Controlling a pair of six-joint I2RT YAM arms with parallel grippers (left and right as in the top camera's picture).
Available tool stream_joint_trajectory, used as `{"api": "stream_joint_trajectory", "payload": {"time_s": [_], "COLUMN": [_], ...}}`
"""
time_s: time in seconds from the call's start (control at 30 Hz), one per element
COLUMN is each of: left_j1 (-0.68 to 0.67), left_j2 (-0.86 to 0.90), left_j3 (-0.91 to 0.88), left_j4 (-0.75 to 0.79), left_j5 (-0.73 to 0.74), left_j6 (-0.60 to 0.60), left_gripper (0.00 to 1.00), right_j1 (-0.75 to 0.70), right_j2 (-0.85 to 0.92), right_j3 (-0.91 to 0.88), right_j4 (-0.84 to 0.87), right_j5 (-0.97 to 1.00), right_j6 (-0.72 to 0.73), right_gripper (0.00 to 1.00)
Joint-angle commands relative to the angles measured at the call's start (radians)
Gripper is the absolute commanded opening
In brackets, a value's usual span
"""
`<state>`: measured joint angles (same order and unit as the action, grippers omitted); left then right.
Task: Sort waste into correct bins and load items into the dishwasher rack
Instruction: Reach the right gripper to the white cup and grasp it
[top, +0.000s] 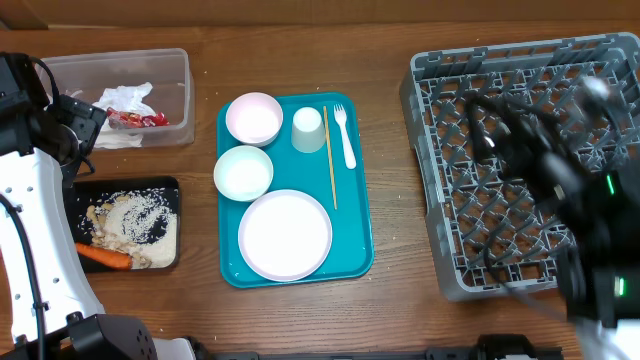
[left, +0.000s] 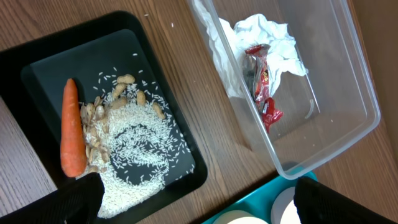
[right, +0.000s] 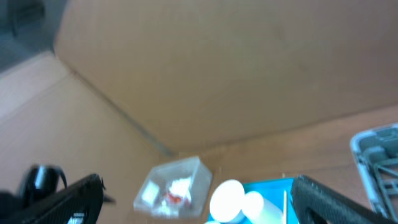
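**Sorting judged complete; loading not yet begun.** Landmark: the flat teal rectangular plastic tray (top: 228, 272). On it lie a round white plate (top: 285, 235) at its near end, a small white bowl (top: 243, 172) and a second white bowl (top: 254, 119) beyond, and a white cup (top: 308, 128), a white plastic fork (top: 345, 138) and a thin wooden stick (top: 329, 155) along its right side; all look clean and empty, seemingly gathered for pickup.

Left of the tray, the clear plastic rectangular tub (top: 182, 100) holds crumpled white paper napkins (left: 264, 34) and a small red snack wrapper (left: 264, 87), dry waste kept apart. The shallow black rectangular tray (top: 172, 186), also left, holds an orange carrot (left: 73, 127) beside beige nuts (left: 127, 93) and white rice (left: 134, 155). Right of the tray, the large grey lattice dishwasher rack (top: 440, 150) appears unloaded.

The left gripper (left: 199, 202) hangs above both bins, jaws wide, holding nothing; the right gripper (right: 199, 202), blurred over the rack, is likewise wide and empty.
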<state>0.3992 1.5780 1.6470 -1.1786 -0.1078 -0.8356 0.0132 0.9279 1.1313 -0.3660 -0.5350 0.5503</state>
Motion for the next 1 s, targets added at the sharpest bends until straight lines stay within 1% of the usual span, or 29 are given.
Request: {"api": "stream_joint_trajectory", "payload": {"time_s": [0.0, 0.03, 0.1, 0.13, 0.17, 0.2, 0.27, 0.3, 0.37, 0.57, 0.7, 0.97], "left_j1": [-0.001, -0.001, -0.001, -0.001, -0.001, -0.001, -0.001, -0.001, -0.001, -0.001, -0.001, -0.001], "left_j2": [0.006, 0.006, 0.006, 0.006, 0.006, 0.006, 0.006, 0.006, 0.006, 0.006, 0.006, 0.006], "left_j3": [0.007, 0.007, 0.007, 0.007, 0.007, 0.007, 0.007, 0.007, 0.007, 0.007, 0.007, 0.007], "left_j4": [0.001, 0.001, 0.001, 0.001, 0.001, 0.001, 0.001, 0.001, 0.001, 0.001, 0.001, 0.001], "left_j5": [-0.003, -0.003, -0.003, -0.003, -0.003, -0.003, -0.003, -0.003, -0.003, -0.003, -0.003, -0.003], "left_j6": [-0.010, -0.010, -0.010, -0.010, -0.010, -0.010, -0.010, -0.010, -0.010, -0.010, -0.010, -0.010], "left_gripper": [1.00, 1.00, 1.00, 1.00, 1.00, 1.00, 1.00, 1.00, 1.00, 1.00, 1.00, 1.00], "right_j1": [0.150, 0.195, 0.332, 0.361, 0.430, 0.513, 0.572, 0.580, 0.594, 0.594, 0.594, 0.594], "right_j2": [0.198, 0.246, 0.376, 0.404, 0.474, 0.580, 0.706, 0.731, 0.856, 1.043, 1.120, 1.177], "right_j3": [0.196, 0.236, 0.328, 0.342, 0.369, 0.383, 0.383, 0.383, 0.383, 0.381, 0.381, 0.373], "right_j4": [-0.124, -0.153, -0.200, -0.201, -0.192, -0.153, -0.097, -0.085, 0.000, 0.130, 0.179, 0.173], "right_j5": [0.074, 0.126, 0.299, 0.342, 0.462, 0.619, 0.698, 0.704, 0.705, 0.692, 0.691, 0.644], "right_j6": [-0.221, -0.246, -0.298, -0.301, -0.301, -0.300, -0.301, -0.300, -0.288, -0.286, -0.289, -0.290], "right_gripper": [1.00, 1.00, 1.00, 1.00, 1.00, 1.00, 1.00, 1.00, 1.00, 1.00, 1.00, 1.00]}}
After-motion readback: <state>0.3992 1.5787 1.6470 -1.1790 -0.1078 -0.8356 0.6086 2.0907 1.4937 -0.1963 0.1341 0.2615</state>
